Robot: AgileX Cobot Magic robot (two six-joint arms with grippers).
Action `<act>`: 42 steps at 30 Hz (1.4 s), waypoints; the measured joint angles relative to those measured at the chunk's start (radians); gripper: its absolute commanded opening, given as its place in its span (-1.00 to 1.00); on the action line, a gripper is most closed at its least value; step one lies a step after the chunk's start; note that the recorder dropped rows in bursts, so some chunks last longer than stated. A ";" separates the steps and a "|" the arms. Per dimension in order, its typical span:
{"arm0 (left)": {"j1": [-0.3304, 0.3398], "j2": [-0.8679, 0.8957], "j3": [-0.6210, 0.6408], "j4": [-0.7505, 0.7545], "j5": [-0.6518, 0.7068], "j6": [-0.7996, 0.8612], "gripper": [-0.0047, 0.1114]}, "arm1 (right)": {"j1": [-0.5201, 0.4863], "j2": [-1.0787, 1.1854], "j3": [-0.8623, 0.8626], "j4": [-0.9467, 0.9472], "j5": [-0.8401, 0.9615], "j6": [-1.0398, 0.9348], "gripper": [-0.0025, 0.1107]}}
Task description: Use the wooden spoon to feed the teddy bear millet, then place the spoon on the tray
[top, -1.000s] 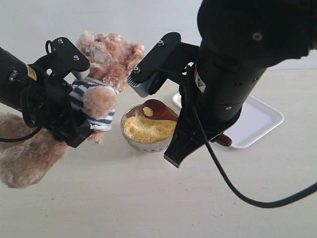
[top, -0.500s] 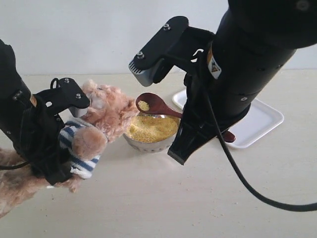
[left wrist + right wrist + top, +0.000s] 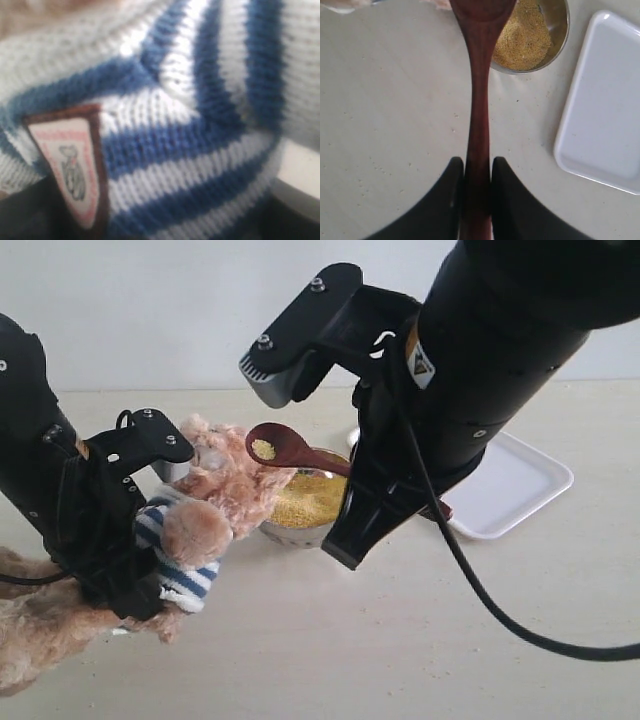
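spoon (image 3: 290, 450) of millet (image 3: 263, 448) now hangs nearer the bear (image 3: 225, 490), right gripper (image 3: 477, 162) clamping it; feeding needs a gentle final reach.

The thick matte-black cylindrical right arm (image 3: 500, 360) carries a small yellow-and-white warning sticker (image 3: 421, 362), and a glossy black cable (image 3: 470, 580) curves away below it. An angular black bracket (image 3: 340, 315) with silver screw heads (image 3: 317, 284) ends in a grey-faced camera block (image 3: 272, 380). The black right gripper (image 3: 477, 162) has two smooth fingers (image 3: 440, 205), broad at the base and tapering to rounded tips. The black left arm (image 3: 35, 440) shows an orange label (image 3: 79, 448), a screw-studded black plate (image 3: 145, 435) and a thin black cord (image 3: 25, 578).
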 measured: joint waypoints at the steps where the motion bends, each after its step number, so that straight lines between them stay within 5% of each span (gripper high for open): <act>1: 0.000 0.000 0.000 -0.013 0.002 0.008 -0.83 | 0.000 0.000 0.000 0.009 -0.003 -0.010 -0.96; 12: 0.000 0.000 -0.059 -0.054 0.122 0.042 -0.83 | 0.000 0.004 0.000 0.030 -0.077 -0.042 -0.96; 31: 0.000 0.000 -0.083 -0.098 0.140 0.051 -0.83 | 0.000 0.082 -0.027 0.024 -0.117 -0.083 -0.96; 42: -0.013 0.000 -0.083 -0.122 0.164 0.071 -0.83 | 0.044 0.161 -0.125 -0.146 0.001 -0.097 -0.96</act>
